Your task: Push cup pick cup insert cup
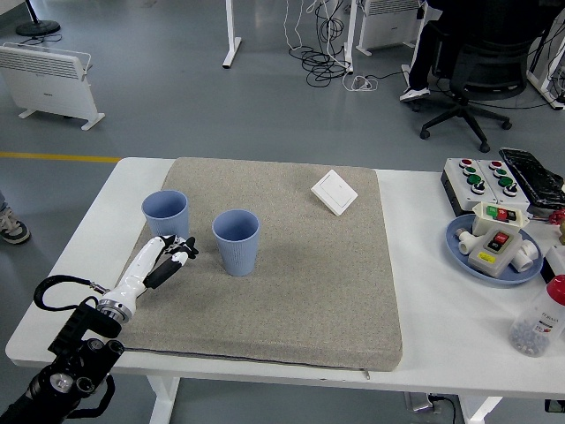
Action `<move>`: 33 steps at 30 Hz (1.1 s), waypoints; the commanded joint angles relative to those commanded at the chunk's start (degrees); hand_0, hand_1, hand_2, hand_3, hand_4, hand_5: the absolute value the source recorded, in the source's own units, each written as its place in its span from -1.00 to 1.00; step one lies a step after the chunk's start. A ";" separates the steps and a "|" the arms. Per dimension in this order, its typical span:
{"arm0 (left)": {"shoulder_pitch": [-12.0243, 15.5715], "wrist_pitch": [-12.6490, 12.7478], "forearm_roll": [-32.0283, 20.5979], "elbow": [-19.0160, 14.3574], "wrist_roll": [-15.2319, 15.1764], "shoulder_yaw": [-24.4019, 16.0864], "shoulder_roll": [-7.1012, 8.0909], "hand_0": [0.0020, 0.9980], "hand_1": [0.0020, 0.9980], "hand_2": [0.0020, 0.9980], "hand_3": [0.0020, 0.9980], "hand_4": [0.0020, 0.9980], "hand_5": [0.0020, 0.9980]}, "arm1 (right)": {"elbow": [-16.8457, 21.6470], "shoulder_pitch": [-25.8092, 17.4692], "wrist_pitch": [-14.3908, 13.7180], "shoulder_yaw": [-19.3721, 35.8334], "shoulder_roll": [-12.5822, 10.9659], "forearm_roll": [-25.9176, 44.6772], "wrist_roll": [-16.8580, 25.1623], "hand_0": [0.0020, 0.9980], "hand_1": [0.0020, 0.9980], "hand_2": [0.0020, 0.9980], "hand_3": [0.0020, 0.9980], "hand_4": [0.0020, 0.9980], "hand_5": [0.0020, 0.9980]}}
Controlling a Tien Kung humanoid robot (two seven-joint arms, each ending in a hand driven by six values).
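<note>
Two blue cups stand upright on the grey mat [291,283]. One cup [165,215] is at the mat's left edge, the other cup [236,241] a little to its right and nearer to me. My left hand [173,253] reaches in from the lower left, its white and black fingers relaxed and holding nothing. It sits just below the left cup and to the left of the other cup, touching the left cup. The right arm is out of view.
A white switch plate [334,192] lies on the mat's far right part. At the table's right are a button box [481,180], a blue plate [463,247] with switch parts and a bottle [540,320]. An office chair stands beyond the table.
</note>
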 joint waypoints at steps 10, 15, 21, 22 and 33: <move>-1.98 0.02 0.51 3.47 -0.85 -1.46 -0.29 0.58 0.22 0.10 0.02 0.21 1.00 | 0.00 0.30 0.14 -0.46 0.04 0.05 0.05 0.38 0.19 0.24 0.10 -0.79 -0.06; -2.84 0.06 0.90 3.97 -1.07 -1.90 -0.56 0.58 0.22 0.11 0.02 0.21 1.00 | 0.00 0.39 0.20 -0.73 0.05 0.21 0.11 0.38 0.19 0.24 0.10 -0.79 -0.06; -3.52 -0.09 1.27 4.83 -1.21 -2.35 -0.84 0.58 0.23 0.11 0.02 0.20 1.00 | 0.00 0.43 0.30 -1.22 0.06 0.54 0.12 0.38 0.19 0.24 0.10 -0.79 -0.07; -3.54 -0.10 1.30 4.89 -1.22 -2.38 -0.84 0.58 0.23 0.11 0.02 0.20 1.00 | 0.00 0.43 0.30 -1.24 0.06 0.57 0.12 0.38 0.19 0.24 0.10 -0.79 -0.07; -2.23 0.18 -0.47 2.17 -1.14 -0.04 0.54 0.57 0.24 0.12 0.03 0.19 1.00 | 0.00 0.49 0.45 -1.68 0.07 0.73 0.17 0.38 0.19 0.24 0.10 -0.79 -0.07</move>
